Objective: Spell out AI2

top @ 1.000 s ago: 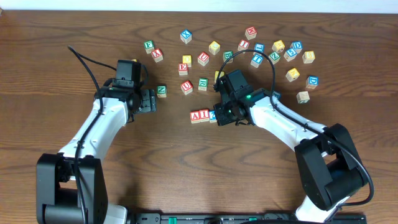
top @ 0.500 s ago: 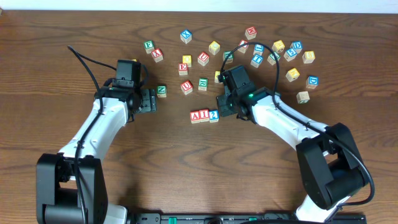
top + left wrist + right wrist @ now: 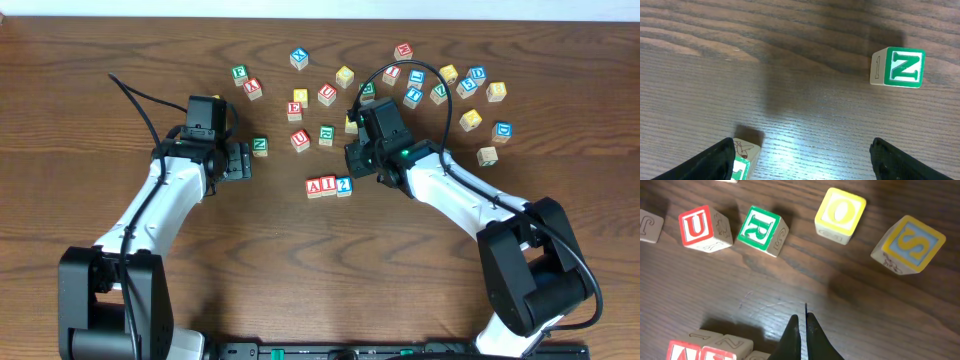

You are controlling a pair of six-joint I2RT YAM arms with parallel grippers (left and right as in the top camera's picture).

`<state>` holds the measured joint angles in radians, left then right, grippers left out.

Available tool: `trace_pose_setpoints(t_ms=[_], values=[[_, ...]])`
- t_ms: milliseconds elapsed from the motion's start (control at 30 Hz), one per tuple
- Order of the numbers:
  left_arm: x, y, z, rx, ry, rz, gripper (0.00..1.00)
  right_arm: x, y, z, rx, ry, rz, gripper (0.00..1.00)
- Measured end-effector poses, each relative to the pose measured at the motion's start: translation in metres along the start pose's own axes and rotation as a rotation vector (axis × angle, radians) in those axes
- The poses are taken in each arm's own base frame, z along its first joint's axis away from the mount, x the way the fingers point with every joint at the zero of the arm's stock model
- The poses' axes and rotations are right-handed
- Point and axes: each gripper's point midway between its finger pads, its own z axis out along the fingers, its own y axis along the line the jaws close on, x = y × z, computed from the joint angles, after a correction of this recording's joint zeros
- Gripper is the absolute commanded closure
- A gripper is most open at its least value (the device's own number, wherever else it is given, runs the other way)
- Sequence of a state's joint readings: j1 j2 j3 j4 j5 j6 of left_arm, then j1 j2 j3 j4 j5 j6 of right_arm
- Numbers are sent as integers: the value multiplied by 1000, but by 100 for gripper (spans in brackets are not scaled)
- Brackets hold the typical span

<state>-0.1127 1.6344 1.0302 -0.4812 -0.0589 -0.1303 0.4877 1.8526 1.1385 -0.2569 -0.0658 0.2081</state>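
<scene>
From overhead, the A cube point(image 3: 314, 186), the I cube point(image 3: 328, 186) and the 2 cube point(image 3: 343, 185) lie side by side, touching, in one row on the wooden table point(image 3: 300, 270), and read A, I, 2 from left to right. The right gripper point(image 3: 354, 162) is just up and to the right of the 2 cube, not touching the row. Other letter cubes point(image 3: 298, 58) are scattered across the far half of the table. The left gripper point(image 3: 238, 160) is well off to the left of the row, with a green N cube point(image 3: 260, 146) just beside it. In the left wrist view, the left gripper point(image 3: 802, 162) has its two fingers point(image 3: 720, 160) spread wide with nothing between them. The N cube point(image 3: 897, 67) lies ahead on the right, and a green-printed cube point(image 3: 742, 157) lies on the table below the left finger. In the right wrist view, the right gripper point(image 3: 803, 332) has its fingers pressed together on nothing, above bare wood. The A cube point(image 3: 682, 352) shows at the lower left edge, cut by the frame, well apart from the fingertips. Ahead lie a red U cube point(image 3: 700, 227), a green R cube point(image 3: 762, 230), a yellow O cube point(image 3: 840, 215) and a tilted S cube point(image 3: 912, 245).
</scene>
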Motion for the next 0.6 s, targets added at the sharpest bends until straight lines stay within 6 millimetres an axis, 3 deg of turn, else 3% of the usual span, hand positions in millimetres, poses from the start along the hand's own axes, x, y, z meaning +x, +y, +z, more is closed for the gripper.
trace_pose_setpoints(t_ms=[400, 600], values=[[0, 0, 0, 0, 0, 0, 16, -8, 5, -6, -13, 6, 0, 99], [-1, 0, 0, 1, -6, -1, 16, -1, 8, 6, -38, 33, 1, 99]])
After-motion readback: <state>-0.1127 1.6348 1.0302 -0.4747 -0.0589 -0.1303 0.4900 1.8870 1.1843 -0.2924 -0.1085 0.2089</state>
